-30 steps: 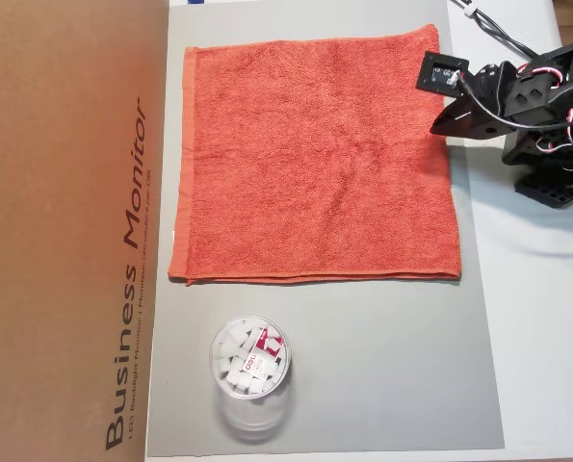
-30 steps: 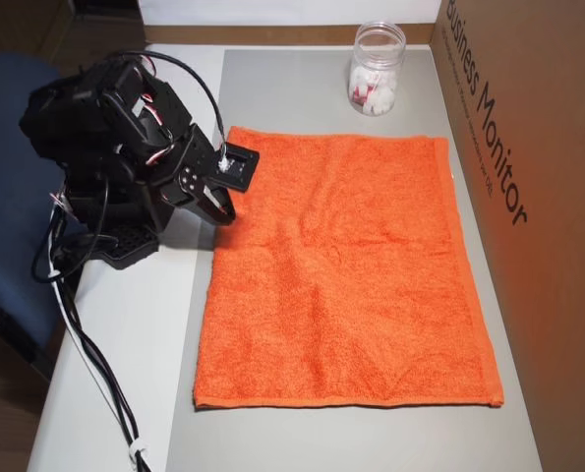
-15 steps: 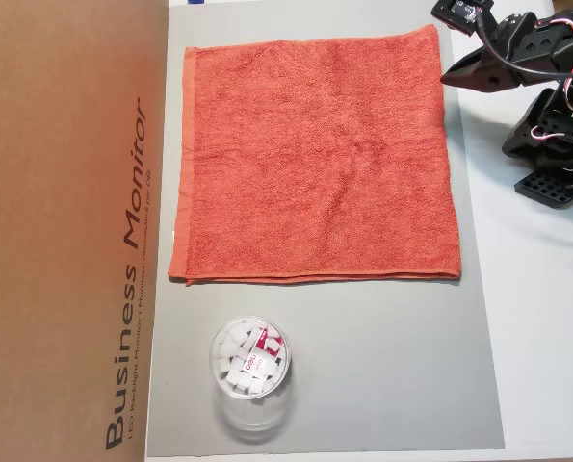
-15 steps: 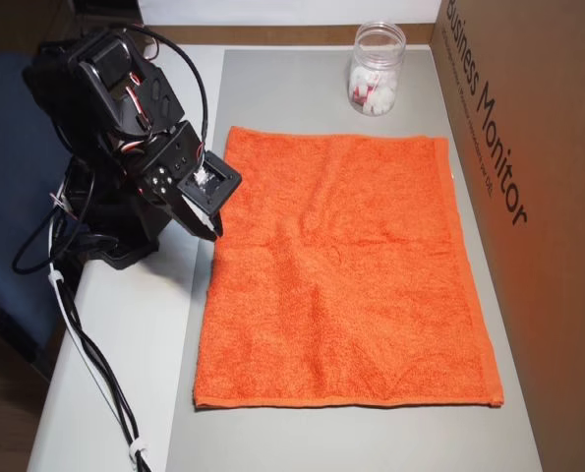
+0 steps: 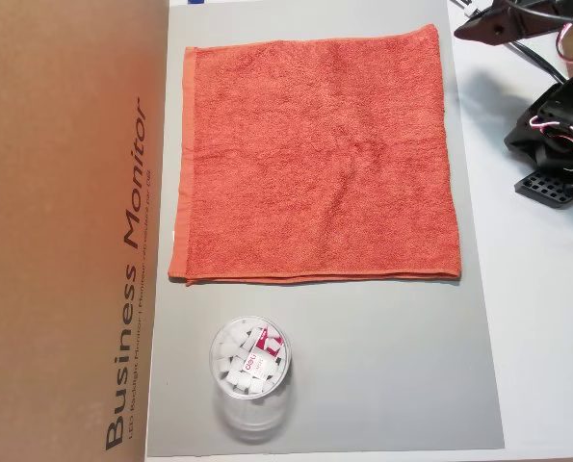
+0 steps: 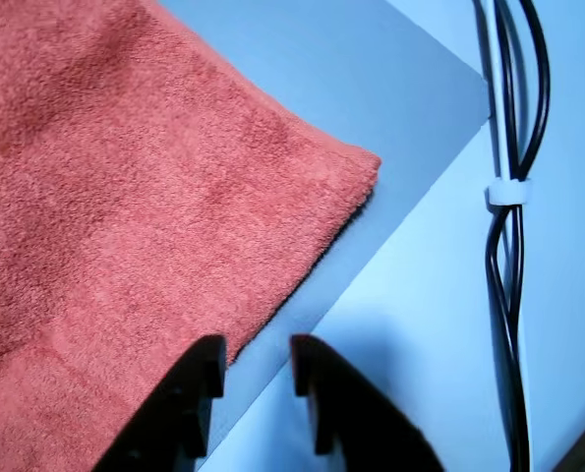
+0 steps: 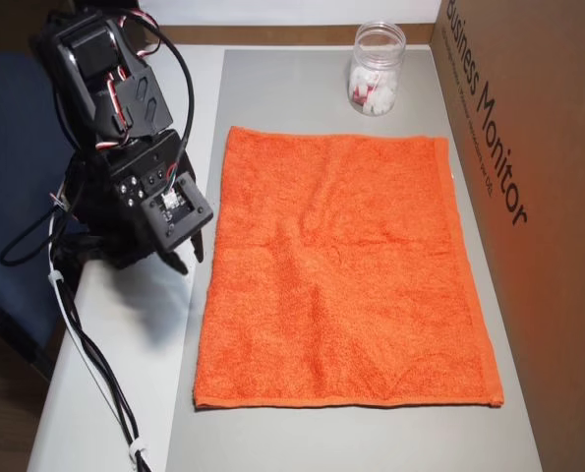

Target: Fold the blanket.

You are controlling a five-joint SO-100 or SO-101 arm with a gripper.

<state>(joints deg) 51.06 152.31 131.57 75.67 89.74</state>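
Observation:
The blanket is an orange-red terry towel lying flat and spread out on a grey mat. It also shows in another overhead view and in the wrist view, where one corner of it points toward the mat's edge. My gripper hangs beside the blanket's left edge as that overhead view shows it, over the mat's border. In the wrist view the gripper has its two black fingers a little apart with nothing between them, just off the blanket's edge. It touches nothing.
A clear plastic cup with white pieces inside stands on the mat past one blanket edge and also shows in the other overhead view. A brown cardboard box borders the mat. Black cables with a white tie lie on the white table beside the arm.

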